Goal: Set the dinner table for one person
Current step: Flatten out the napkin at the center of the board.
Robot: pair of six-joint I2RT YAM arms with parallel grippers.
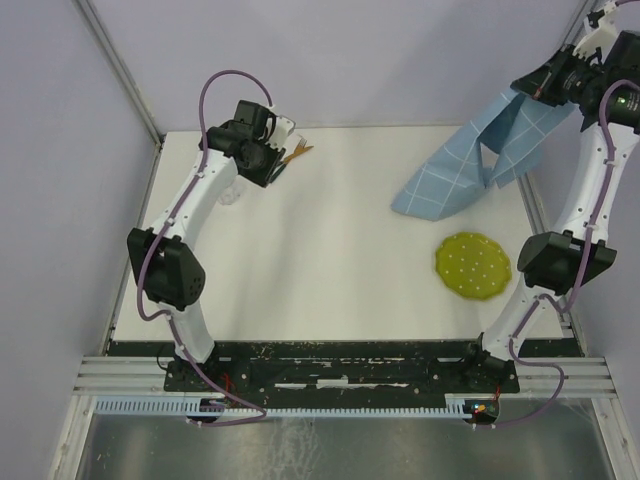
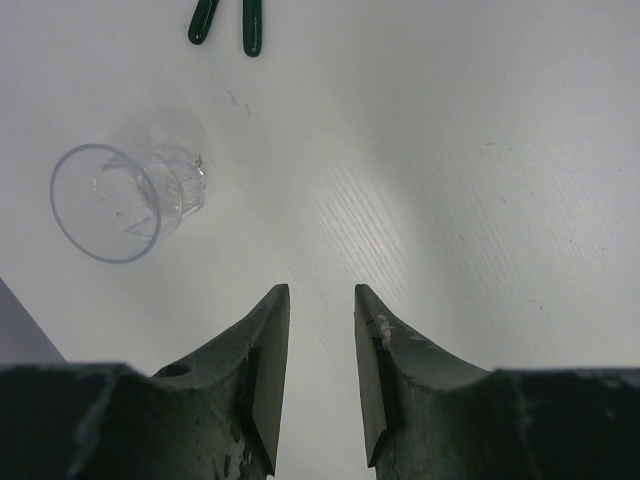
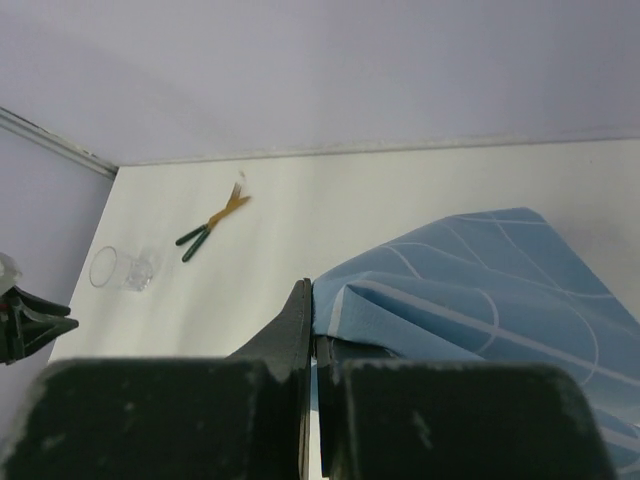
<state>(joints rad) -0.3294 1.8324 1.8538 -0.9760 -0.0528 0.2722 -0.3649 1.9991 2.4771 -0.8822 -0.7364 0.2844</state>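
**Cloth in my right, nothing in my left**

Nearest my bases, toward the right, a yellow-green plate [image 1: 473, 265] is lying flat on the off-white table [image 1: 320, 250], well apart from everything else. The table is stretching from my bases to the back wall and is carrying every item in view.

Further out on the left, I am reaching my left arm toward the far left corner. My left gripper [image 2: 320, 292] is hanging over bare tabletop with its jaws parted and nothing between them. Just beyond it and to its left, a clear glass [image 2: 120, 200] is sitting on the table, upright, not touching my fingers. Past the glass, two pieces of green-handled cutlery [image 3: 210, 228] are lying crossed, their gold ends pointing toward the back wall.

Farthest out on the right, I am holding my right arm high. My right gripper [image 3: 312, 300] is clenched on an edge of the blue gridded cloth [image 1: 480, 160]. The cloth is hanging from it in folds, and its lower end is resting on the table beyond the plate.
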